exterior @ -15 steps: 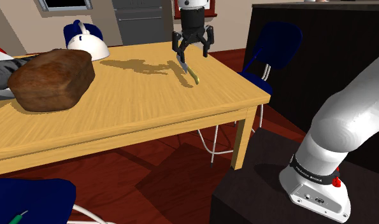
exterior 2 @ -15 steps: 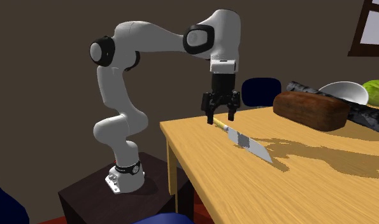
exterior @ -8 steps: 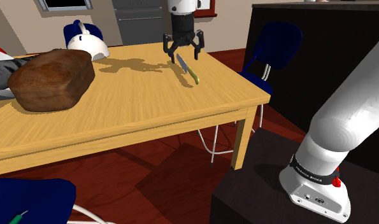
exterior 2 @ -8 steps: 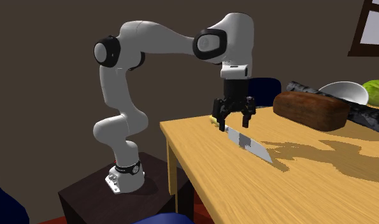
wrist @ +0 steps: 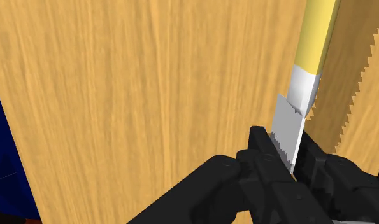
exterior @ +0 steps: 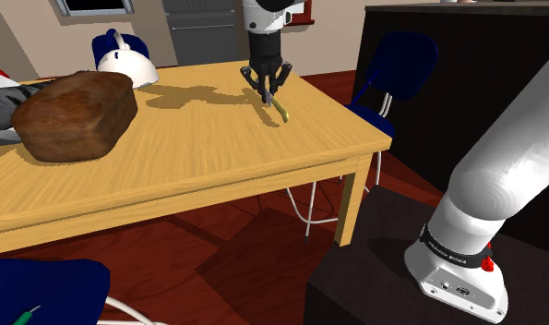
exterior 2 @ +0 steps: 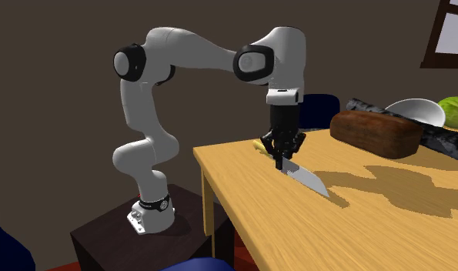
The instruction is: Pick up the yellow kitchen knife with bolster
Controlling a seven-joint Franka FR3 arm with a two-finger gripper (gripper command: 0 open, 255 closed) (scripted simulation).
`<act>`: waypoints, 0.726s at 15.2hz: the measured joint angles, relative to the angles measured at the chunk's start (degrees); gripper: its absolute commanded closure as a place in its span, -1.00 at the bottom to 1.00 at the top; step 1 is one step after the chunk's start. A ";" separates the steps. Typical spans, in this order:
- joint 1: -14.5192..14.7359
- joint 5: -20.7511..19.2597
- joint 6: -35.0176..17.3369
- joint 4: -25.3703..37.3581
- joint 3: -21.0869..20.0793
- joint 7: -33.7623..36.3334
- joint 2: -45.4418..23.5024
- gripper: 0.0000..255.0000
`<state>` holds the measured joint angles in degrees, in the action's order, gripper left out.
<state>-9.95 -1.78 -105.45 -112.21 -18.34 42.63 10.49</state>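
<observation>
Black two-finger gripper (wrist: 288, 164) pinches the smooth-edged grey blade of the yellow-handled kitchen knife with white bolster (wrist: 304, 79), close to the bolster. Knife appears to rest on the light, straight-grained wooden table (exterior: 171, 157), near its edge at the shoulder view's right. Judgement: grasp made, lift not yet done. Handle smooth and rounded; blade thin and smooth-edged.

White rounded arm (exterior 2: 181, 50) with dark joints (exterior 2: 128, 63), a black base band (exterior: 455, 246), red button (exterior: 487, 265) and all-black 2-finger hand (exterior 2: 285, 160).
</observation>
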 measured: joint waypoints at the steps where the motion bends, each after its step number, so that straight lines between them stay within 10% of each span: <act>1: 0.00 0.00 -0.02 -0.02 0.00 0.00 0.00 1.00; 11: -0.06 0.02 2.15 2.18 0.09 -0.22 0.02 1.00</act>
<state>-10.01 -1.76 -103.30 -110.04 -18.25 42.41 10.51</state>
